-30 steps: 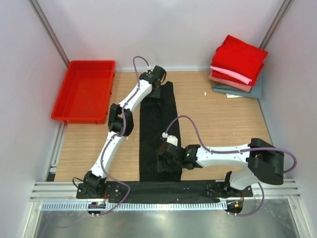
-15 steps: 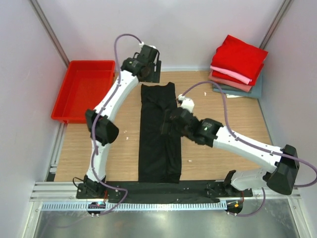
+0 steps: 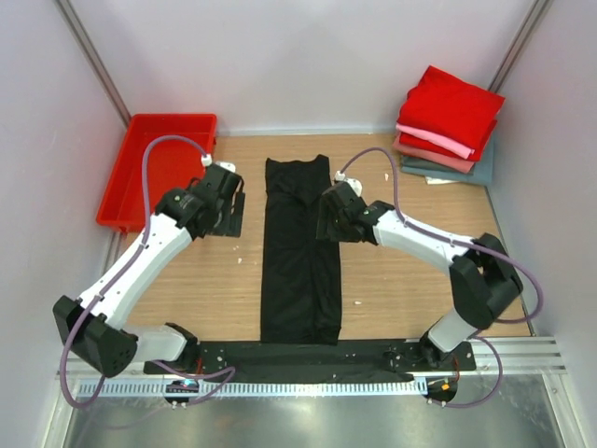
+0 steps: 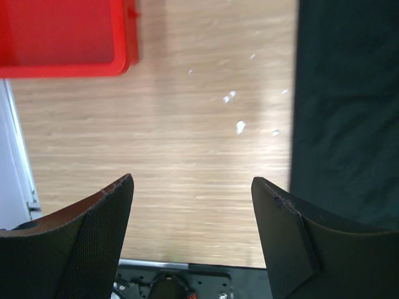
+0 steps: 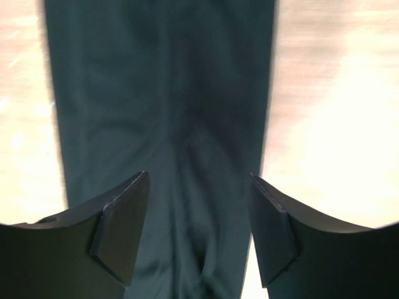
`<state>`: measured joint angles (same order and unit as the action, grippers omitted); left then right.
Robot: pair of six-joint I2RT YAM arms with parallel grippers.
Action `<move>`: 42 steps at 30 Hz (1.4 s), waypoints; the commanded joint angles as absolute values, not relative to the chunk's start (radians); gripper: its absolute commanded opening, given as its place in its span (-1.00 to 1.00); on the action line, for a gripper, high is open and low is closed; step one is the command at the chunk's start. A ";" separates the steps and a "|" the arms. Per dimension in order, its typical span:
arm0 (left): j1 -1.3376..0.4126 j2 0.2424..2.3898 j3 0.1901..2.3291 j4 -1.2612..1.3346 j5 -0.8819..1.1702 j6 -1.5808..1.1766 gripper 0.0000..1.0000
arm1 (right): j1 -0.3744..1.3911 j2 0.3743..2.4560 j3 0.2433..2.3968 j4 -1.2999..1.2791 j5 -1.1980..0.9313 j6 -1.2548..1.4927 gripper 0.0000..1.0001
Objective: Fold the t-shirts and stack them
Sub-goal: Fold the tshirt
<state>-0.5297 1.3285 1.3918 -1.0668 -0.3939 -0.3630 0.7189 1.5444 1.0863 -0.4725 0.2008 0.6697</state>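
The black t-shirt (image 3: pixel 300 247) lies flat on the table (image 3: pixel 420 271) as a long narrow strip, running from the back to the front edge. My left gripper (image 3: pixel 229 210) is open and empty over bare wood left of the strip; its wrist view shows the shirt's edge (image 4: pixel 349 112) at the right. My right gripper (image 3: pixel 326 217) is open and empty above the strip's right half; its wrist view shows the black cloth (image 5: pixel 162 112) under the jaws. Folded shirts (image 3: pixel 451 119) are stacked at the back right, bright red on top, pink, dusty-rose and grey-teal below.
A red plastic tray (image 3: pixel 160 172) stands at the back left, also showing in the left wrist view (image 4: pixel 62 37). White walls close in the table on three sides. A black rail (image 3: pixel 308 355) runs along the front edge.
My left arm has swung from the back of the shirt to the left and nearer. My right gripper moved from the strip's front part towards its back and now holds nothing.
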 commanded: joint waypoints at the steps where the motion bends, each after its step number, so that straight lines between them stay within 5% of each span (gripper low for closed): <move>1: -0.526 1.249 1.264 -0.942 -0.469 -0.359 0.54 | 0.631 1.623 1.179 -0.341 0.144 0.591 0.30; 14: -0.528 1.221 1.157 -0.884 -0.606 -0.402 0.48 | 0.563 2.241 1.788 -0.446 0.075 0.489 -0.08; 27: -0.528 1.246 1.154 -0.879 -0.617 -0.405 0.44 | 0.540 2.635 2.334 -0.655 0.302 0.488 -0.10; 31: -0.528 1.255 1.152 -0.881 -0.617 -0.405 0.43 | 0.522 2.648 2.388 -0.580 0.230 0.483 -0.02; 36: -0.528 1.262 1.154 -0.881 -0.617 -0.405 0.43 | 0.520 2.567 2.450 -0.512 0.055 0.419 0.30; 42: -0.528 1.266 1.155 -0.891 -0.621 -0.410 0.43 | 0.520 2.236 2.258 -0.615 0.104 0.406 0.46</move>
<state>-0.5297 1.2667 1.1511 -0.9157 -0.5877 -0.3893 0.5148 2.5282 2.3585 -0.5823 0.1017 0.4339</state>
